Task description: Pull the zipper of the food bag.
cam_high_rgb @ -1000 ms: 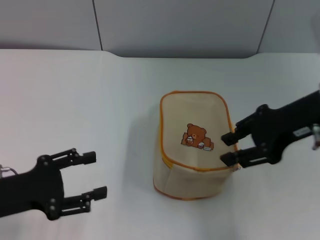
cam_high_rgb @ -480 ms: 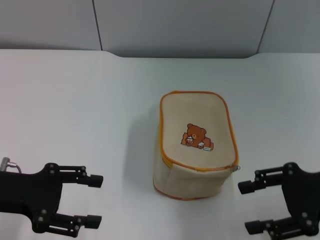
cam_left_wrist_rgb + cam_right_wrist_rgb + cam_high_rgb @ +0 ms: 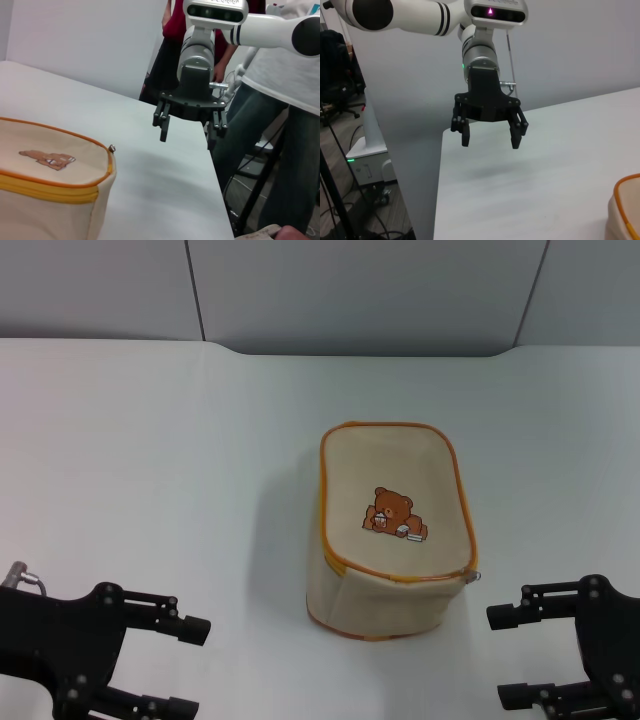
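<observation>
The cream-beige food bag point(image 3: 390, 530) with a brown bear on its top face stands at the table's middle. The orange-yellow zipper point(image 3: 55, 191) runs around it just under the top edge. Its small silver pull tab point(image 3: 473, 576) sticks out at the bag's near right corner and also shows in the left wrist view point(image 3: 112, 148). My left gripper point(image 3: 190, 668) is open and empty, low at the near left, well clear of the bag. My right gripper point(image 3: 500, 657) is open and empty at the near right, a little short of the tab corner. A corner of the bag point(image 3: 625, 210) shows in the right wrist view.
The white table point(image 3: 150, 460) runs back to a grey wall point(image 3: 350, 290). In the left wrist view, people point(image 3: 280, 100) stand past the table's right edge. In the right wrist view, an office chair point(image 3: 335, 75) and the robot's base point(image 3: 367, 150) lie past the left edge.
The right gripper has left the bag's near right corner and drawn back to the near edge. The left gripper has also drawn back. The bag has not moved.
</observation>
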{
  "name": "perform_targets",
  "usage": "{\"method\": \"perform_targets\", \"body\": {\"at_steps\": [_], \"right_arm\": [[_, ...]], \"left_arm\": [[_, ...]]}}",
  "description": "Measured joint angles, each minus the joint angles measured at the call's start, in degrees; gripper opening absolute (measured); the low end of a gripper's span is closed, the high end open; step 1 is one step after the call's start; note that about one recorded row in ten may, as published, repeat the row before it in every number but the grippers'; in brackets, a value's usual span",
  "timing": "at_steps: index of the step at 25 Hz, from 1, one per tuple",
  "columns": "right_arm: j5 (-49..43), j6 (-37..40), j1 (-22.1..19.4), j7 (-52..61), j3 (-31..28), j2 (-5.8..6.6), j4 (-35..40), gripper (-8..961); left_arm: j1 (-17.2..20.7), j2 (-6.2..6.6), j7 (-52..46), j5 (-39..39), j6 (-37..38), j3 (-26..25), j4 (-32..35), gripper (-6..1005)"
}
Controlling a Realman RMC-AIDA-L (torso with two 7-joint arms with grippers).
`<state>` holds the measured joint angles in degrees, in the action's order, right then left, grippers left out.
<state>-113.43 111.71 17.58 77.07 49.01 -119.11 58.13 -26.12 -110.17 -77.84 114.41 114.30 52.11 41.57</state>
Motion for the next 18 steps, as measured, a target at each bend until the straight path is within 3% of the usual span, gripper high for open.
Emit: {"method": "perform_targets", "body": {"at_steps": [9, 18], "right_arm": [[-0.2, -0.3, 0.5, -0.5, 0.0, 0.02, -1.2, 704], [-0.2, -1.9, 1.1, -0.5, 0.0, 0.0, -1.3, 704]], "left_arm": [[0.3, 0.18, -0.1, 0.1, 0.9, 0.5, 0.0, 773], [-0.1, 0.46, -0.3, 0.2, 0.7, -4.4, 1.2, 773]]}}
